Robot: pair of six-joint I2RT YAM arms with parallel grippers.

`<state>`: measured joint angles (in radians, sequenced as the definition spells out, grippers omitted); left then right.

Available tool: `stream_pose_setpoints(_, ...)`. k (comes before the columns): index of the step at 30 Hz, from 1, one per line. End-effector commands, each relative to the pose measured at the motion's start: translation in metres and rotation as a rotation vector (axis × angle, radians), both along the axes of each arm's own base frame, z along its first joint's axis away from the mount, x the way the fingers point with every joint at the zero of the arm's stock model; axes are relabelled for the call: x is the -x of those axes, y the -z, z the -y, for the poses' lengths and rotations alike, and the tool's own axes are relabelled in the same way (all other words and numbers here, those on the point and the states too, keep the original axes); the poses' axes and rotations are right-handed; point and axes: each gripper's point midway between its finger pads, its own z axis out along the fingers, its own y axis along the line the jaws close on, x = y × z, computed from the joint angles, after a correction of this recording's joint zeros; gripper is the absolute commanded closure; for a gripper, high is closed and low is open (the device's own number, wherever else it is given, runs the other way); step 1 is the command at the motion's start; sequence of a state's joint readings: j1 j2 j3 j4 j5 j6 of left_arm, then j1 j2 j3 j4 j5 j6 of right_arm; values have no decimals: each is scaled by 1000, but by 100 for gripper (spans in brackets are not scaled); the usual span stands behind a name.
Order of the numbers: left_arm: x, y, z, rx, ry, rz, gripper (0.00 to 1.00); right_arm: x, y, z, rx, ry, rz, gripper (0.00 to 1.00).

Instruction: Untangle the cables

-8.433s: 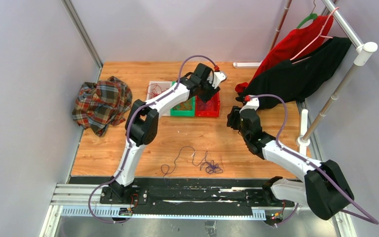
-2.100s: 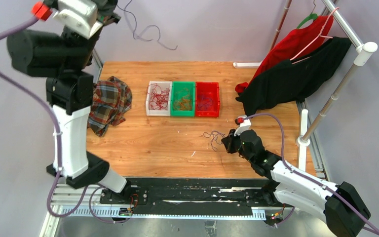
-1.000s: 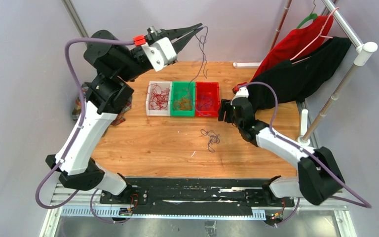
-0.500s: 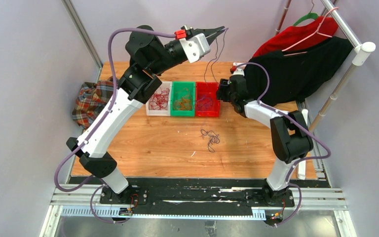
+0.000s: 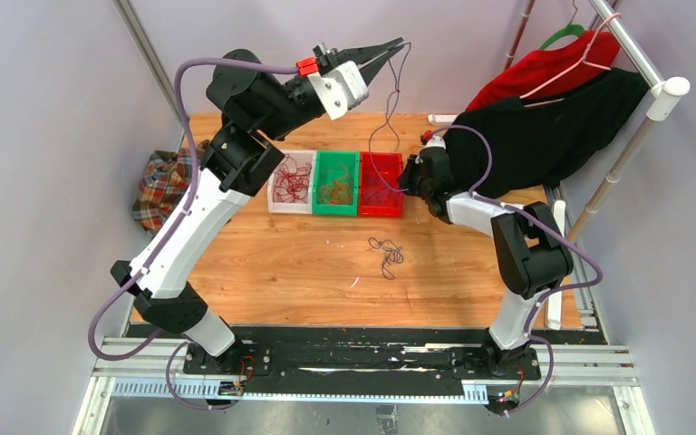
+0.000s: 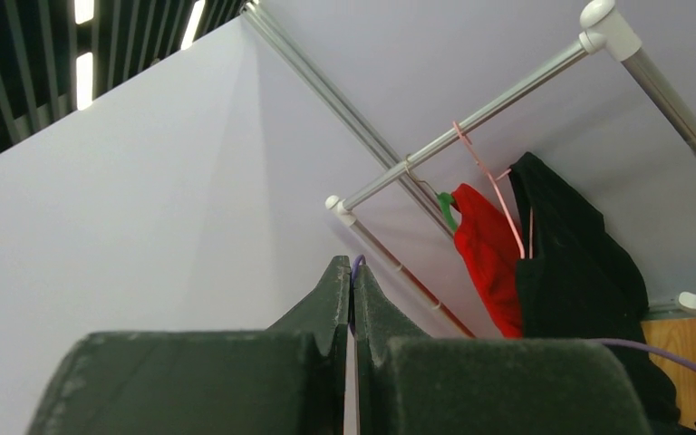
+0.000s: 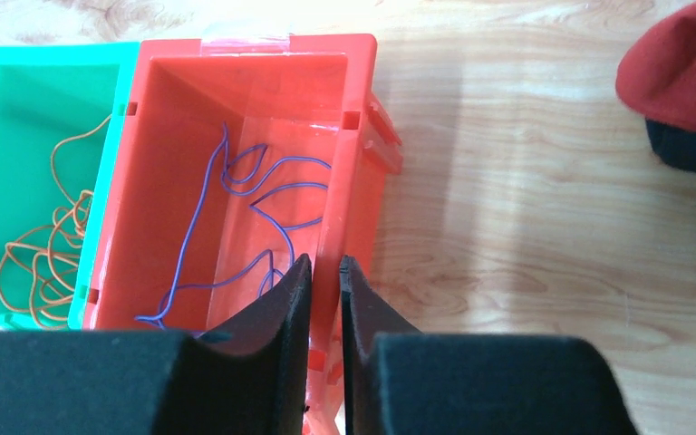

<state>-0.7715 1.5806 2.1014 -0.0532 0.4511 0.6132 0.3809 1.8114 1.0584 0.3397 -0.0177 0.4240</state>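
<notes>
Top view first. The left claw (image 5: 395, 46) is way up in the upper middle of the frame, clamped shut on one purple cable (image 5: 400, 86) that dangles down toward the red bin (image 5: 382, 211). We can't tell if the loose end is inside the bin or just above it. The right claw (image 5: 406, 178) sits right at that bin's right-hand edge.

The bins are in a row mid-frame. The white bin (image 5: 291, 209) has red cables (image 5: 292, 179), the green bin (image 5: 336, 210) has orange cables (image 5: 336, 190), and the red one has purple. So we'd say a good chunk of the sorting looks done. What's left, as far as we can see, is a small dark tangle (image 5: 388, 251) lying loose on the bench (image 5: 263, 263) below the bins, well apart from both claws. Plus the strand in the air.

Left wrist view just stares at the wall and the clothes rack (image 6: 471, 122). The left claw (image 6: 352, 294) has its jaws tight together, with a bit of the purple cable (image 6: 357, 261) poking out at the tips.

Right wrist view looks down into the red bin (image 7: 236, 50). There are purple cables (image 7: 281, 190) loose on its floor and orange cables (image 7: 45, 245) in the green bin (image 7: 18, 54) at the left edge. The right claw (image 7: 324, 263) has its jaws nearly together with only a thin slit, lined up over the bin's right wall. We honestly can't tell if it's pinching the wall, a strand, or nothing.
</notes>
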Motion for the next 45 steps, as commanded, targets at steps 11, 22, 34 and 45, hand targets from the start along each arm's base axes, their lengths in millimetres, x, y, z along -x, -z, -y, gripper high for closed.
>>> stream_pose_setpoints(11,10,3,-9,9,-18,21,100,67,7,-36,-62,-79,-58,87)
stream_pose_setpoints(22,2,22,0,-20,-18,-11,99,99,7,-42,-114,-67,-102,81)
stream_pose_setpoints(34,-14,72,8,-104,-57,-50,99,104,-3,-32,-90,-48,-90,76)
stream_pose_setpoints(45,-32,103,13,-150,-117,-54,100,115,-10,-19,-181,-37,-79,47)
